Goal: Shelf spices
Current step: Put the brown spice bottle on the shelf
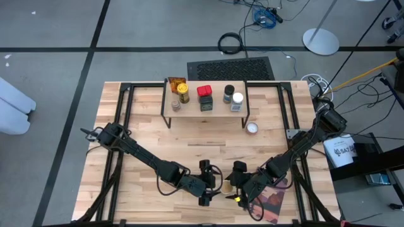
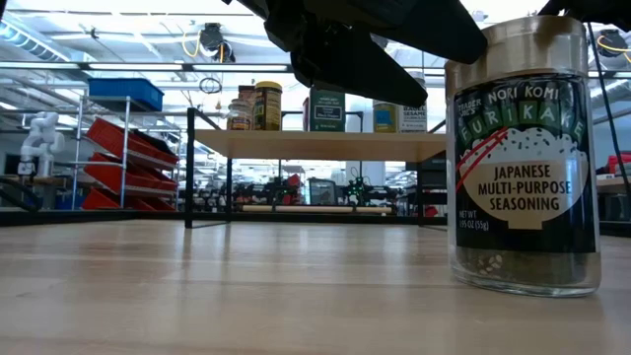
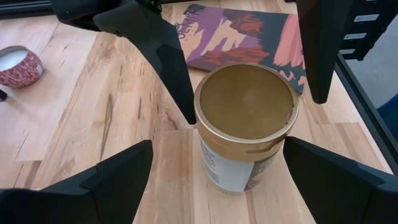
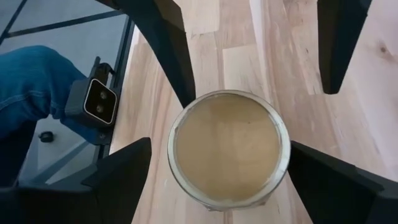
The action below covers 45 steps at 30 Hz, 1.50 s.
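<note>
Hovering: left gripper (image 1: 213, 183) and right gripper (image 1: 243, 185), both spread, empty
Jar (image 1: 225, 186): upright between them, near front edge, well short of shelf (image 1: 208, 111)
Nearer: can't tell

From overhead the tan-topped jar (image 1: 226, 186) is nearly swallowed between both grippers. The book (image 1: 273, 203) hides partly under the right arm (corner only). Labels on the shelf (image 1: 205, 113) jars are too small to read.
</note>
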Each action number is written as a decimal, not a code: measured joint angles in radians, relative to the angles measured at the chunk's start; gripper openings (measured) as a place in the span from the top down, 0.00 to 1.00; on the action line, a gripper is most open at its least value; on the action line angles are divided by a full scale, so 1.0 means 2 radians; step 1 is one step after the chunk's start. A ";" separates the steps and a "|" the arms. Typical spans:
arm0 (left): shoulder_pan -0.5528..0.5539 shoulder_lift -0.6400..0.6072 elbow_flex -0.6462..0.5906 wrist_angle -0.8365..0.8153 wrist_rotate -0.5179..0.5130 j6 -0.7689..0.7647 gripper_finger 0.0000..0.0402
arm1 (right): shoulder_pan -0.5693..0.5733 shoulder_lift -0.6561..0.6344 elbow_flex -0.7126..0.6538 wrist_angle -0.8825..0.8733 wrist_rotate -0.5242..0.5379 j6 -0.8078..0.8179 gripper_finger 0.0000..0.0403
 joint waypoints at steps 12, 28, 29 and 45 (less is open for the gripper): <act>0.000 0.000 0.000 0.012 0.010 -0.001 0.08 | -0.017 0.000 0.000 -0.026 0.001 -0.004 0.13; -0.005 -0.017 0.000 0.007 0.016 0.000 0.08 | -0.017 0.000 0.000 -0.027 0.003 -0.020 0.31; -0.007 -0.021 0.000 0.007 0.016 0.001 0.08 | -0.017 0.000 0.000 -0.027 0.003 -0.021 0.32; -0.014 -0.119 0.000 -0.135 -0.020 -0.001 0.08 | -0.019 0.001 0.000 -0.008 0.000 -0.033 0.35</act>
